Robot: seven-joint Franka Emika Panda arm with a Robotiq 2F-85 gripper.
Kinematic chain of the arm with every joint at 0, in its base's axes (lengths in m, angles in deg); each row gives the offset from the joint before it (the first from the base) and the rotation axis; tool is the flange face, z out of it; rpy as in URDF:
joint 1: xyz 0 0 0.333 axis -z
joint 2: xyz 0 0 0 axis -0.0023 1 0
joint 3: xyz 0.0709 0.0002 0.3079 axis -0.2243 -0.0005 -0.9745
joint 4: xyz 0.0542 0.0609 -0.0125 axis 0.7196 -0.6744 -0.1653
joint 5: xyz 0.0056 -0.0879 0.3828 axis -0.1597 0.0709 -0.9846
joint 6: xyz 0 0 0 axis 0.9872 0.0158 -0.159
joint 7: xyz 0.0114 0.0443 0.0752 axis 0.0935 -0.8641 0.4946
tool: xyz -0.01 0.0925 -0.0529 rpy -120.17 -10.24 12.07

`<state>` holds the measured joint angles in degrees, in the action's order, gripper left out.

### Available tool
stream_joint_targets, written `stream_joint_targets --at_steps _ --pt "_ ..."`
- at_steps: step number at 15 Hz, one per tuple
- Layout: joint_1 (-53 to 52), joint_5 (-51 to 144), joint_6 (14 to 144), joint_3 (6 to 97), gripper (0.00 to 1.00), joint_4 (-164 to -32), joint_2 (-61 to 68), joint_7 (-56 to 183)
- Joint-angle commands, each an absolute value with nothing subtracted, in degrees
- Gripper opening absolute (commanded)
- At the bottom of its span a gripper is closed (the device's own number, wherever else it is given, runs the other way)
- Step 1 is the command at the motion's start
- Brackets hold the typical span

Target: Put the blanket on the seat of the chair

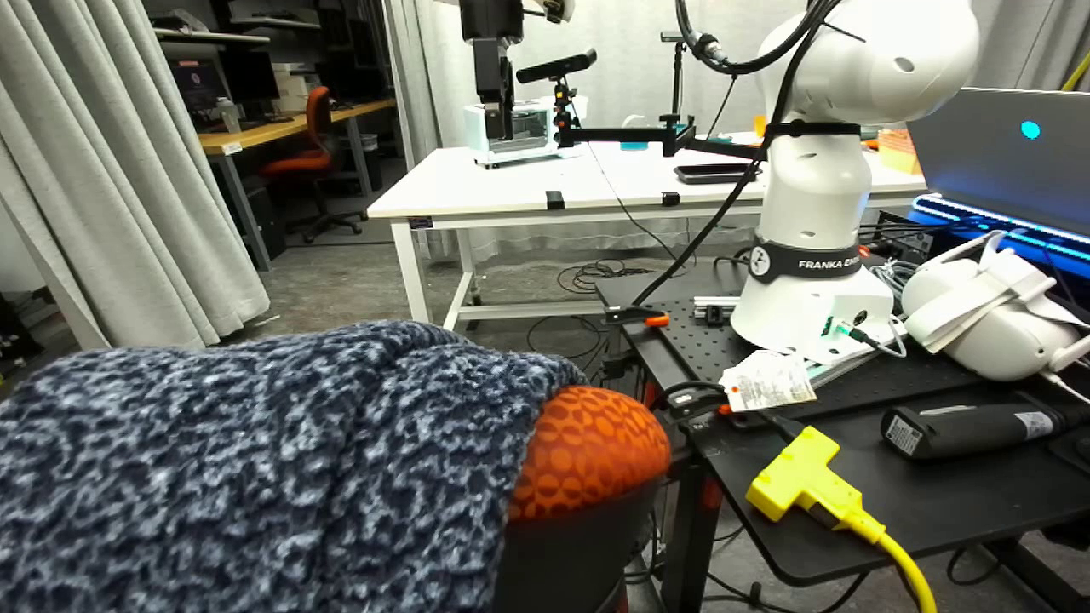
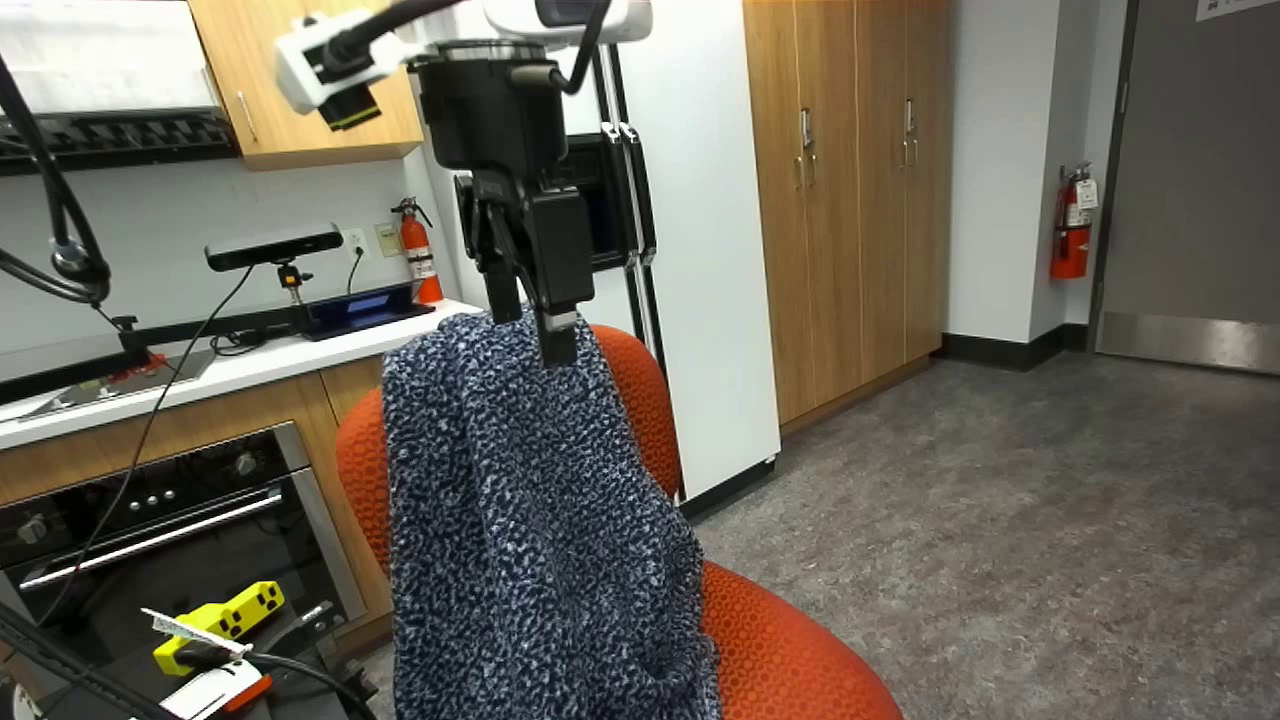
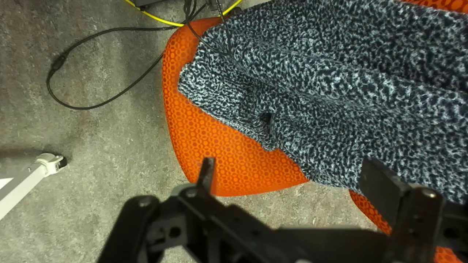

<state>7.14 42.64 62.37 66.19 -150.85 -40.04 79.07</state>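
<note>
Speckled navy-grey blanket (image 2: 540, 520) | draped over the back of an orange chair (image 2: 648, 405), covering part of its seat (image 2: 790, 650) | gripper (image 3: 290, 173) pointing downward, jaws wide apart

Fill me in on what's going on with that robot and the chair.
The robot arm is here to put the blanket on the seat of the orange-red chair. Right now it grips nothing: its gripper hangs open above the chair, clear of the fabric. The blanket is draped over the chair's back and runs down onto the seat, where part of the orange upholstery shows bare. The job looks partly done.
</note>
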Motion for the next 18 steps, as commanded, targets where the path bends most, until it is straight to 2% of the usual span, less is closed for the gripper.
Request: stream_joint_targets --at_steps 1,15,16,18 --pt "8.7 41.9 62.3 64.7 1.00 -150.8 -39.8 79.7" --pt "8.7 45.7 61.7 63.9 1.00 -150.0 -38.9 82.7" --pt "5.2 43.6 66.7 61.6 1.00 -148.4 -32.2 80.9" --pt "3.7 42.4 69.2 59.7 1.00 -148.9 -30.7 81.1"
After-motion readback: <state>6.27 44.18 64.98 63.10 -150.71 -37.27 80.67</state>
